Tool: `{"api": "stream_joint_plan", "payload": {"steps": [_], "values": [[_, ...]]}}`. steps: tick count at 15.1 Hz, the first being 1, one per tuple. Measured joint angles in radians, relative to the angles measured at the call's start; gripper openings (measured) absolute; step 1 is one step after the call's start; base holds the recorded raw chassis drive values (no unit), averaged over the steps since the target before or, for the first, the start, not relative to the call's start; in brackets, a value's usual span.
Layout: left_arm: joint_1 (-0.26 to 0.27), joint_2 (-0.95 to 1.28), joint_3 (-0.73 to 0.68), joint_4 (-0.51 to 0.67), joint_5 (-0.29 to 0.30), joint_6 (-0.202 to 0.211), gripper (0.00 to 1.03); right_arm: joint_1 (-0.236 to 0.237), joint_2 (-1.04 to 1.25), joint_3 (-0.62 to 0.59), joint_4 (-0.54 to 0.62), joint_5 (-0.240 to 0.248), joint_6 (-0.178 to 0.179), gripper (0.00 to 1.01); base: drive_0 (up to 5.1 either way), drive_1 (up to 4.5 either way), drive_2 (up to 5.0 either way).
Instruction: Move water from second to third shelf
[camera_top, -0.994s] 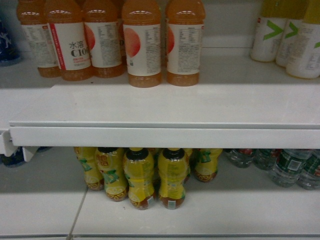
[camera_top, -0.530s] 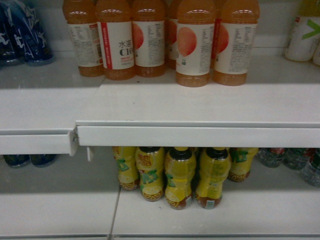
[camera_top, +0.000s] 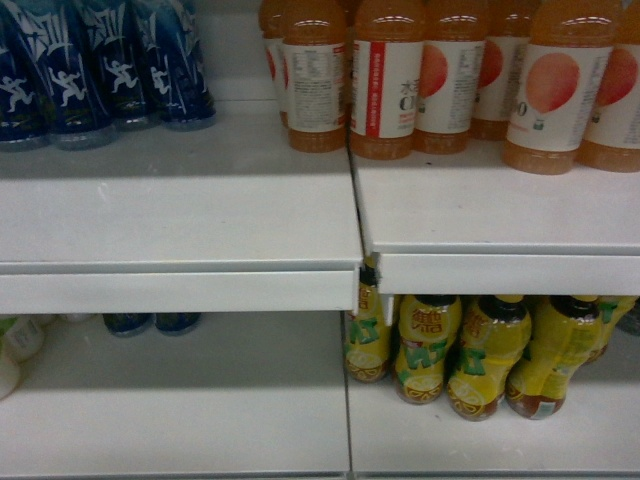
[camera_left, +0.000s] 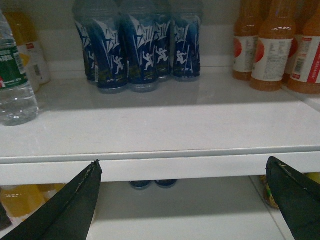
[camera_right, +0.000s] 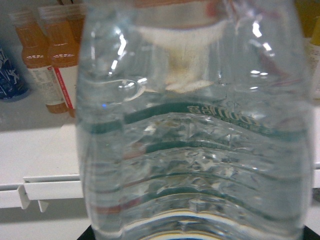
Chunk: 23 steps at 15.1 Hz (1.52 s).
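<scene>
the water is seen pressed close against the right wrist camera, its clear ribbed body filling almost that whole view, so it is judged to be held in the right gripper; the jaws themselves are not shown there, apart from a dark edge at the bottom, and whether they pinch the bottle cannot be told for certain. from this the pick is judged done, while the placing on the third shelf is judged still to be made.

the left gripper is seen with its jaws spread wide and nothing between them, facing a shelf edge.

in the head view neither gripper nor the carried bottle is shown; only shelves are seen, with blue bottles and orange drink bottles on the upper board and yellow tea bottles below. in the left wrist view another green-labelled water bottle is shown at the far left of the shelf, beside the blue bottles, which the head view does not include. which shelf counts as the third cannot be told.
</scene>
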<state>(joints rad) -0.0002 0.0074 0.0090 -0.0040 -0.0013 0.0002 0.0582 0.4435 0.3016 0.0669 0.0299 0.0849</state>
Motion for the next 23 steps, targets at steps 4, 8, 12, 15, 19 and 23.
{"api": "stream_joint_plan", "payload": {"steps": [4,8,12,15,19,23], "values": [[0.0,0.0,0.0,-0.003,0.001,0.0,0.98,0.0,0.0,0.0,0.0,-0.001,0.0,0.42,-4.5,2.17,2.2],[0.0,0.0,0.0,0.001,0.001,0.0,0.98,0.0,0.0,0.0,0.0,0.0,0.0,0.42,-4.5,2.17,2.2],[0.0,0.0,0.0,0.0,0.0,0.0,0.98,0.0,0.0,0.0,0.001,-0.001,0.0,0.42,-4.5,2.17,2.2],[0.0,0.0,0.0,0.001,0.0,0.0,0.98,0.0,0.0,0.0,-0.002,0.0,0.0,0.42,-4.5,2.17,2.2],[0.0,0.0,0.0,0.001,0.001,0.0,0.98,0.0,0.0,0.0,0.001,0.0,0.0,0.42,-4.5,2.17,2.2],[0.0,0.0,0.0,0.004,0.001,0.0,0.98,0.0,-0.002,0.0,-0.001,0.0,0.0,0.42,-4.5,2.17,2.2]]}}
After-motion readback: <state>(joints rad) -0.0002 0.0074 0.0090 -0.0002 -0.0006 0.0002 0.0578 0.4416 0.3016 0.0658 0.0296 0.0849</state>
